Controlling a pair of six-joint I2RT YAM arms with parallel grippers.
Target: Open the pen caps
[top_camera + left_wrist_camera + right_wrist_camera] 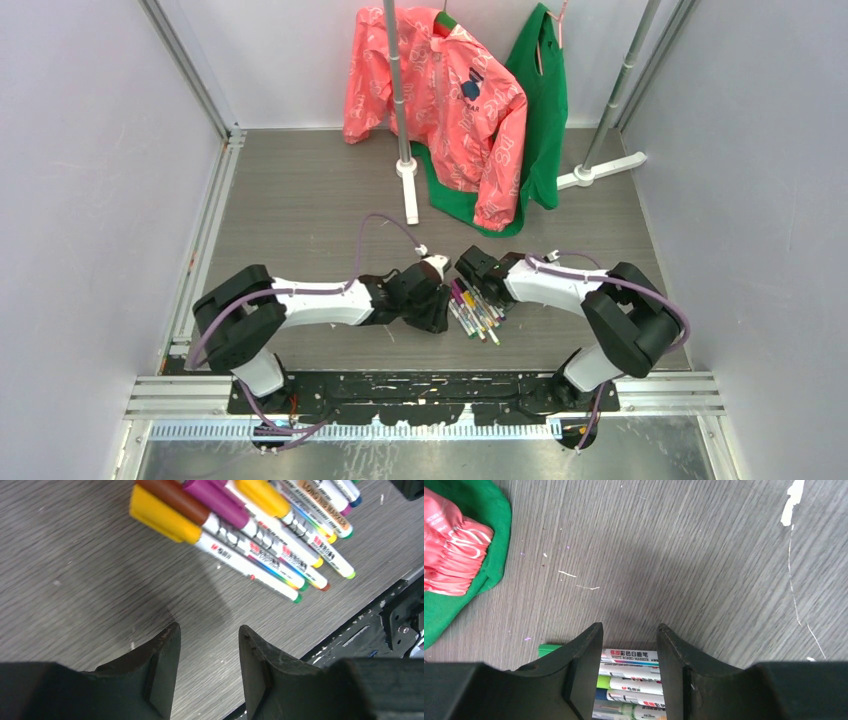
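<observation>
a bundle of pens (474, 310) is seen lying on the grey surface (300, 200) just below the centre of the top view, between the two hands. the left hand (430, 305) is placed just left of the bundle, and the right hand (478, 264) at its upper end.

in the left wrist view the left hand (209, 635) is shown open, with only bare surface between its parted fingers and nothing gripped. the pens (270, 540) are fanned across the upper right of that frame, apart from the fingers. caps (262, 497) are seen fitted on them along the top edge, among them a yellow cap (162, 515), a brown cap (172, 495) and a purple cap (217, 497).

in the right wrist view the right hand (629, 630) is shown open above the pens (629, 672), whose white barrels are seen through the gap at the bottom centre. whether they are touched cannot be told.

a pink jacket (450, 100) and a green garment (545, 110) are hung on a rack (398, 90) at the top of the top view.
</observation>
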